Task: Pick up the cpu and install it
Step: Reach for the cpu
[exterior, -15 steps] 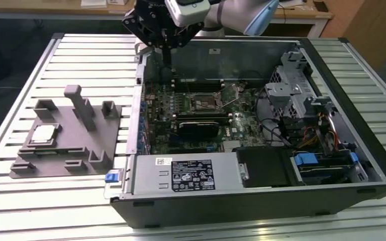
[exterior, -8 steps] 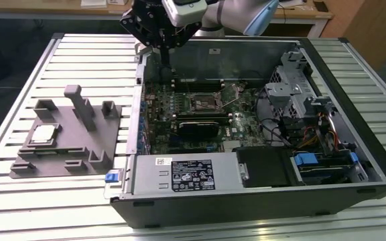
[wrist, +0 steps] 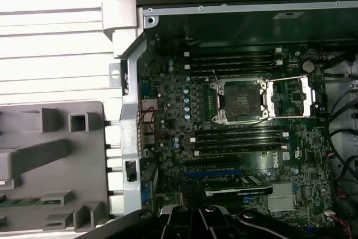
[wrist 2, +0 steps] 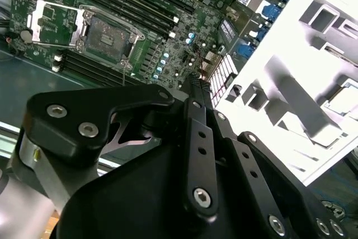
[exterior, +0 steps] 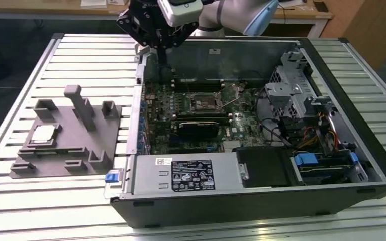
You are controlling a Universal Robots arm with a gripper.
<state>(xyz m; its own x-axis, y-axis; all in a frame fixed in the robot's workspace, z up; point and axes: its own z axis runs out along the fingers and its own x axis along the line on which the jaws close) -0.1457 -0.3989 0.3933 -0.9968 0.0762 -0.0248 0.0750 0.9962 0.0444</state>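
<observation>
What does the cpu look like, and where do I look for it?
Find the big open computer case; beside it, on the exterior view's left, lies a grey tray. The cpu lies flat on the tray, toward that same left. It is a small pale silver square, while its neighbours are dull grey upright blocks.

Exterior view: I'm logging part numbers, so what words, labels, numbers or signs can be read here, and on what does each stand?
No text can be read.
Black label on the silver box: print too small.
Corner sticker beside it: blurred.
Wall sticker on the case's back wall: too small.
cpu on the tray: no marking discernible.
</observation>
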